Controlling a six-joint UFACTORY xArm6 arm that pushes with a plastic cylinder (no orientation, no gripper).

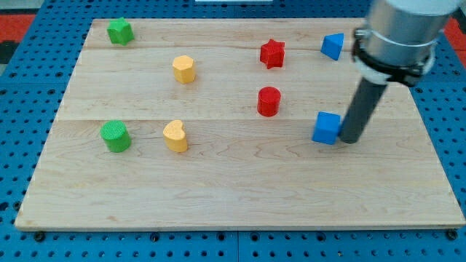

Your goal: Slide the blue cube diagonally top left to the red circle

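The blue cube (327,128) sits on the wooden board at the view's right of centre. The red circle, a short red cylinder (269,101), stands up and to the view's left of the cube, with a gap between them. My tip (350,140) rests on the board right beside the cube's right side, touching or almost touching it. The dark rod rises from there to the arm's grey body at the view's top right.
A red star (272,53) and a second blue block (333,46) lie near the view's top. A yellow block (183,69), a yellow heart (175,136), a green cylinder (115,136) and a green star-like block (119,31) lie to the view's left. The board's right edge (437,145) is near the rod.
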